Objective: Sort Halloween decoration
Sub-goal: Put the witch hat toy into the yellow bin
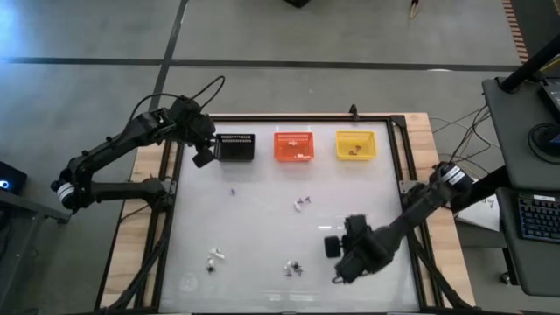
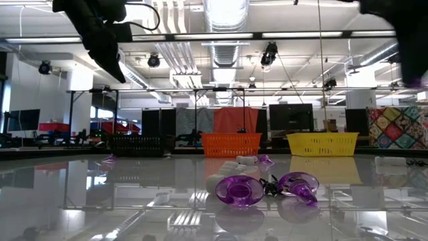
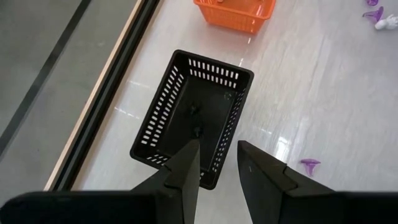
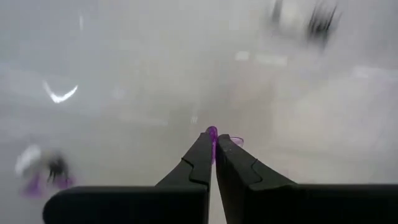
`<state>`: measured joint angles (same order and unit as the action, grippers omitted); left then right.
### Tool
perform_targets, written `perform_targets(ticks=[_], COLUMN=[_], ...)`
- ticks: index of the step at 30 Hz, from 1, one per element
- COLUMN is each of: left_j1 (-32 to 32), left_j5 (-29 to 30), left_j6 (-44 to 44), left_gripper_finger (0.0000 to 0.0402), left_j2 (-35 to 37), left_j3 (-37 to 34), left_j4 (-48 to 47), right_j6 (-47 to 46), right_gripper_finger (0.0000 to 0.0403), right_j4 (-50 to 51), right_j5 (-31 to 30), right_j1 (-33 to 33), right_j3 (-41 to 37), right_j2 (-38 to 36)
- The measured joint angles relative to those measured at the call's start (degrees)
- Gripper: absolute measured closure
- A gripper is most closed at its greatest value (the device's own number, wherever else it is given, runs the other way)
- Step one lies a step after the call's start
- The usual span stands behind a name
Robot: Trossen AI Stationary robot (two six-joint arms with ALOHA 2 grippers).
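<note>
Three baskets: we are seeing the black basket (image 1: 234, 146), the orange basket (image 1: 294, 145) and the yellow basket (image 1: 355, 145) standing in a row along the far edge of the table (image 1: 262, 219), likely as one bin per kind of trinket.
Landmark: we are placing everything against the orange basket.
Right gripper (image 4: 214, 144): we are pinching a small purple piece (image 4: 212, 132) between fingers closed tight, well in front of the orange basket and off to its right, probably so that it can be carried to a bin.
Left gripper (image 3: 217, 163): we are hovering well left of the orange basket, at the black basket's left end, fingers parted and holding nothing, seemingly placed to drop into that bin.
Halloween decoration: we are leaving loose clusters on the table, all in front of the orange basket: one near (image 1: 303, 205), one far forward (image 1: 293, 269), one forward-left (image 1: 213, 258), and a lone purple bit (image 1: 232, 191).
</note>
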<state>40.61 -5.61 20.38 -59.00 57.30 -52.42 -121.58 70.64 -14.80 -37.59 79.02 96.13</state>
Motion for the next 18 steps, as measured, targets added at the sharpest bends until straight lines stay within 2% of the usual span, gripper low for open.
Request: perform_targets(ticks=[7, 18], left_j1=[-0.01, -0.01], left_j5=[0.02, 0.02], left_j6=[0.09, 0.09], left_gripper_finger=[0.0311, 0.0311], left_j2=[-0.02, -0.02], left_j3=[0.0, 0.0], left_j4=[-0.01, -0.02], right_j6=[12.43, 41.75], right_gripper_finger=[0.0394, 0.0394], right_j4=[10.67, 11.47], right_j5=[-9.09, -15.25], right_j1=[9.47, 28.85], right_j3=[-0.08, -1.12], right_j2=[-5.4, -13.23])
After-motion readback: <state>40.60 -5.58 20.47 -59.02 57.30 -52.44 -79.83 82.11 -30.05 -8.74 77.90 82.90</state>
